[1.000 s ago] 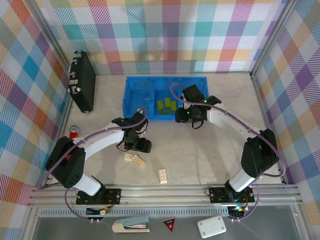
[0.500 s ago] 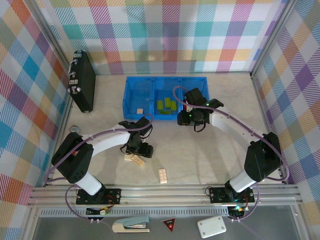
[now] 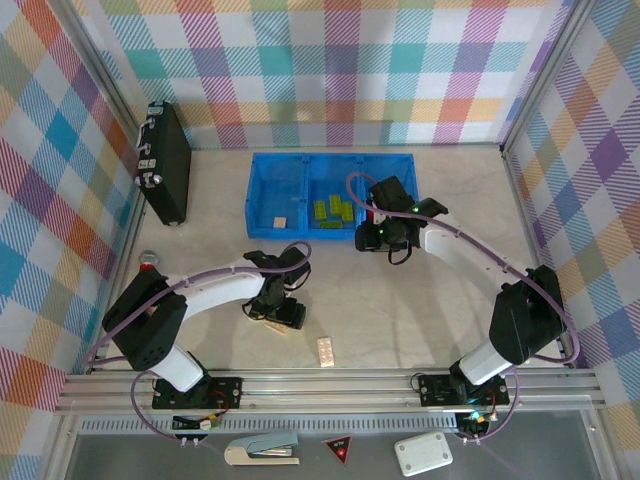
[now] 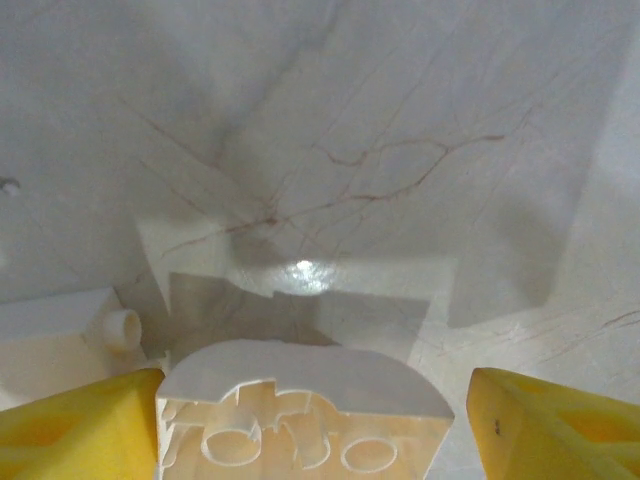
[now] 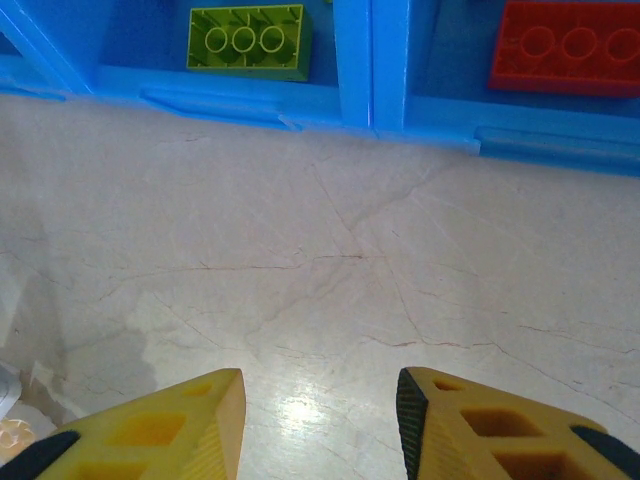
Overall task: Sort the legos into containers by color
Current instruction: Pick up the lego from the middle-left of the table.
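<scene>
One cream lego [image 4: 300, 410], underside up, sits between the spread fingers [image 4: 70, 420] of the left claw [image 4: 310, 385]; a second cream lego [image 4: 55, 335] lies just left of them. Farther off, the right claw [image 5: 320, 378] hangs spread over the table [image 5: 300, 250]; just beyond it, the blue tray [image 5: 355, 60] holds a green lego [image 5: 247, 40] and a red lego [image 5: 565, 60] in neighbouring compartments.

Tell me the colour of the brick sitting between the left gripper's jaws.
The brick is cream. The left wrist view shows it best.
</scene>
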Action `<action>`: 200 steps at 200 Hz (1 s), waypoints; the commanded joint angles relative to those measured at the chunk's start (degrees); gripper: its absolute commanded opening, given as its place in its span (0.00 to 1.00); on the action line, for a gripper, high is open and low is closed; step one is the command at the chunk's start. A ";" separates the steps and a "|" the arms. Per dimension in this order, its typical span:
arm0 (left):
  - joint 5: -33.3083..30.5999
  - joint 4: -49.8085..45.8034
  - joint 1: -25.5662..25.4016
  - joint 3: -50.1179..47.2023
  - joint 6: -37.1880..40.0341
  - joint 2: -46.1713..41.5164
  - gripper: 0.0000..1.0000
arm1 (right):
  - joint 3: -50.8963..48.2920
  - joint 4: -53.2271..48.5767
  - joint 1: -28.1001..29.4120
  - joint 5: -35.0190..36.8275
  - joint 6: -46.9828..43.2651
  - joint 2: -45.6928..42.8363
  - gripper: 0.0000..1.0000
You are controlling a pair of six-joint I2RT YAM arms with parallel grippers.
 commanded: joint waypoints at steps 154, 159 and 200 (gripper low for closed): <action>-2.89 -3.05 -4.35 0.20 -5.80 -0.20 0.72 | -0.83 0.16 -0.25 -0.65 0.44 -1.37 0.46; -2.88 -3.05 -4.35 0.23 -5.92 -0.20 0.72 | -0.84 0.07 -0.23 -0.68 0.52 -1.37 0.46; -2.98 -3.13 -4.36 0.31 -5.82 -0.44 0.70 | -0.66 -0.01 -0.25 -0.79 0.64 -1.54 0.46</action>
